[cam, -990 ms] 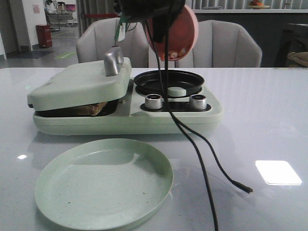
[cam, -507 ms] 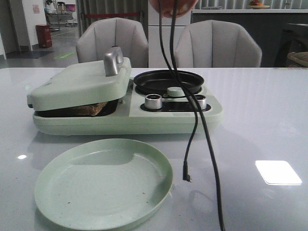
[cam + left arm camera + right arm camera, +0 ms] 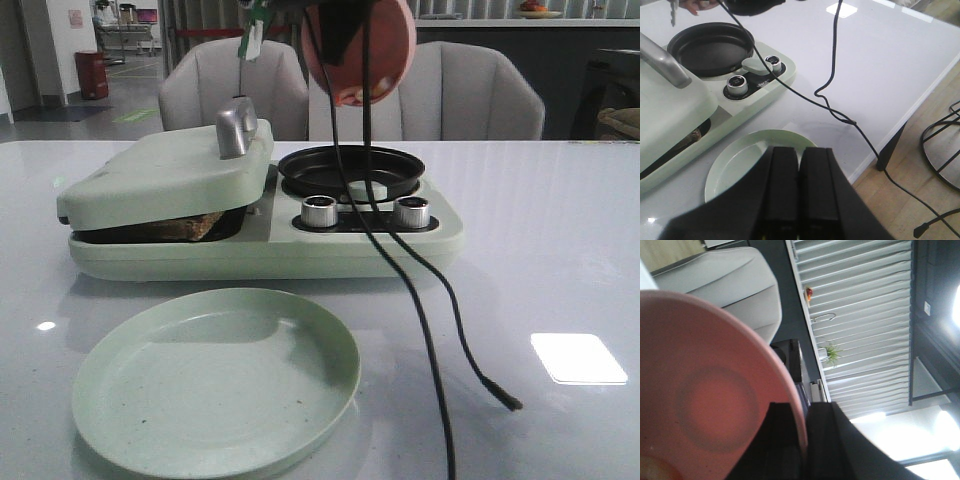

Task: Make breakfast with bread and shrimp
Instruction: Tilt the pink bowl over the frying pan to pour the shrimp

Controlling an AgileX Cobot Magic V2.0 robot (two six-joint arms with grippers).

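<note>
Right claw (image 3: 802, 440) clamped on the rim of a pink bowl (image 3: 362, 45), tipped high above the black pan (image 3: 350, 168), shrimp (image 3: 352, 96) at its low edge, left claw (image 3: 799, 187) pressed closed and empty above the green plate (image 3: 215, 378), bread (image 3: 185, 228) under the grill lid (image 3: 165, 175), bench (image 3: 540, 250) beneath

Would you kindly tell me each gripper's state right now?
Left gripper: shut, holding nothing.
Right gripper: shut on the pink bowl's rim.

bread (image 3: 185, 228): mostly hidden under lid (image 3: 165, 175) | pink bowl (image 3: 360, 50): top cut off
</note>
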